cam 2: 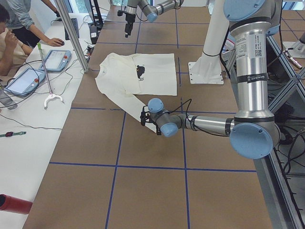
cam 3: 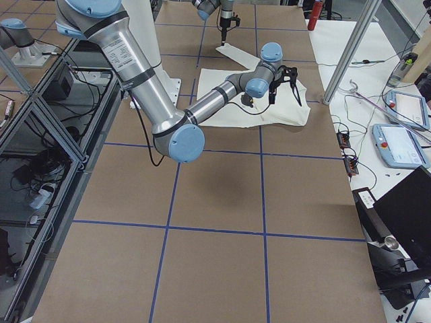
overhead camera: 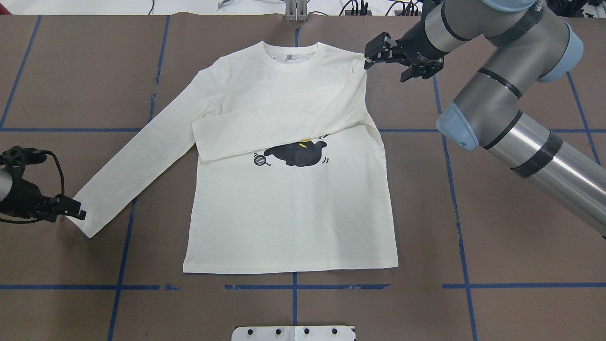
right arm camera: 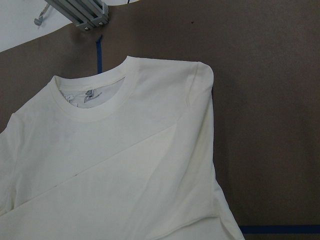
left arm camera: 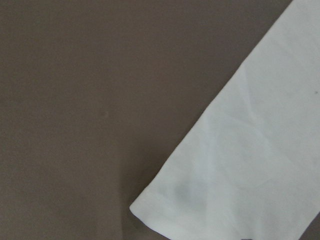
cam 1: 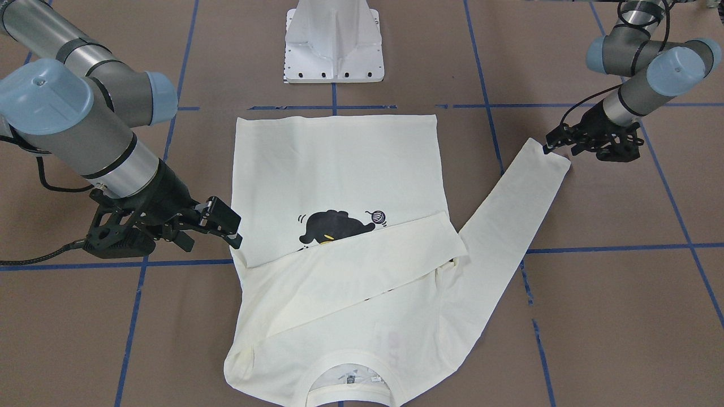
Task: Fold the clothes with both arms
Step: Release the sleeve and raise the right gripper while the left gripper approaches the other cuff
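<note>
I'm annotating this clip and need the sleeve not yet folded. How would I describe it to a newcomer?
A cream shirt lies flat on the brown table. Its folded sleeve crosses the chest. The unfolded sleeve runs out diagonally over bare table, its cuff ending at the left gripper.

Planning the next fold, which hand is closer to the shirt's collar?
Right. The right hand sits at the shoulder beside the collar; the left hand is far off at the outstretched sleeve's cuff.
</note>
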Controlling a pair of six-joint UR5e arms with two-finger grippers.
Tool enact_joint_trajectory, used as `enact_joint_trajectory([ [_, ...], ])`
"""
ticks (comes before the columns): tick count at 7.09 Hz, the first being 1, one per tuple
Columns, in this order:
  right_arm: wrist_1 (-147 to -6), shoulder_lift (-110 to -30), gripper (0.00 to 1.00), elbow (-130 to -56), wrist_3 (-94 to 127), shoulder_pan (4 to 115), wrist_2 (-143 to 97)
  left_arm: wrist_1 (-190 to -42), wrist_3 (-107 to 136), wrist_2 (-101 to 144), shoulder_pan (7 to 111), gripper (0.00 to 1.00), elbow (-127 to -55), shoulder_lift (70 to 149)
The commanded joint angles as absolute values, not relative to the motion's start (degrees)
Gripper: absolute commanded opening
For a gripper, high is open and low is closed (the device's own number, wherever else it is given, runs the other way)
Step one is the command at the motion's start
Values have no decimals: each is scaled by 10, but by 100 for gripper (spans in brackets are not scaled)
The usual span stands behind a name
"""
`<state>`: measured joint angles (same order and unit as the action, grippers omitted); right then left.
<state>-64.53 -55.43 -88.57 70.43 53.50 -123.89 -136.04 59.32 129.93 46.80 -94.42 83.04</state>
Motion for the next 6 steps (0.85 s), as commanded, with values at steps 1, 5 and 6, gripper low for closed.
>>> enact_joint_trajectory([
  [1,-645,-555,100,-886,704,535,-1235,-1361,590,1257,466,83,-932,839],
  [5,-645,-555,100,-888,705,532,-1230,-1360,595,1260,468,0,-939,833],
  [6,-644,-555,100,-889,706,531,-1227,-1358,596,1266,468,0,-955,832],
])
